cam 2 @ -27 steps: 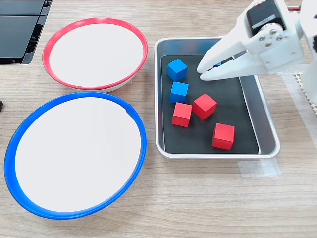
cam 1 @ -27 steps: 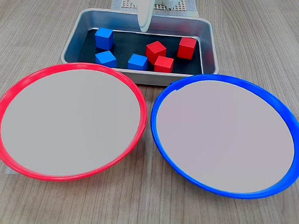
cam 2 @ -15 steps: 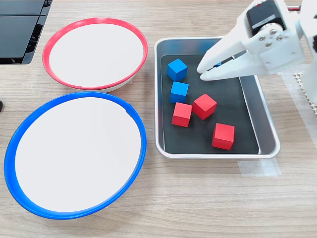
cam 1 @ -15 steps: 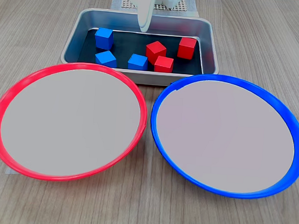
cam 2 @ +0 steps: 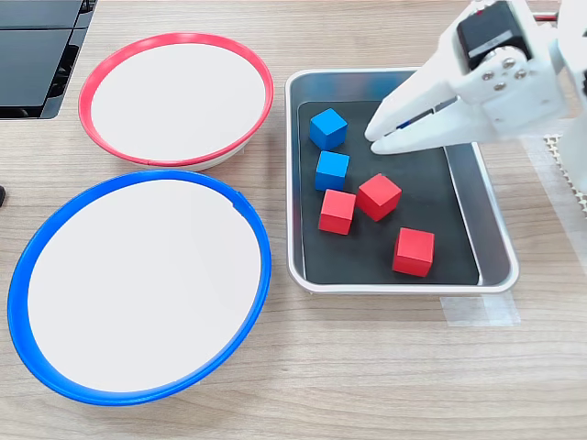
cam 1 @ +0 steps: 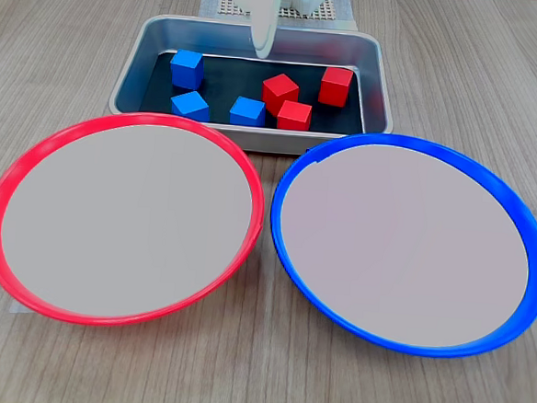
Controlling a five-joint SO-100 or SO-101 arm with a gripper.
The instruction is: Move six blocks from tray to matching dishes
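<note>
Both dishes [cam 2: 174, 96] sit empty on the tabletop; the tray [cam 2: 491, 238] holds all six blocks. The fingers [cam 2: 378, 135], nearly together and gripping nothing, hover with a blue block [cam 2: 328, 128] at their nine o'clock in the second exterior view.

My work surface is a pale wood-grain table [cam 2: 367, 367], evenly lit. In the second exterior view, a black panel [cam 2: 37, 55] lies at the top left corner, and clear tape [cam 2: 477, 310] is stuck to the tabletop lower right.
</note>
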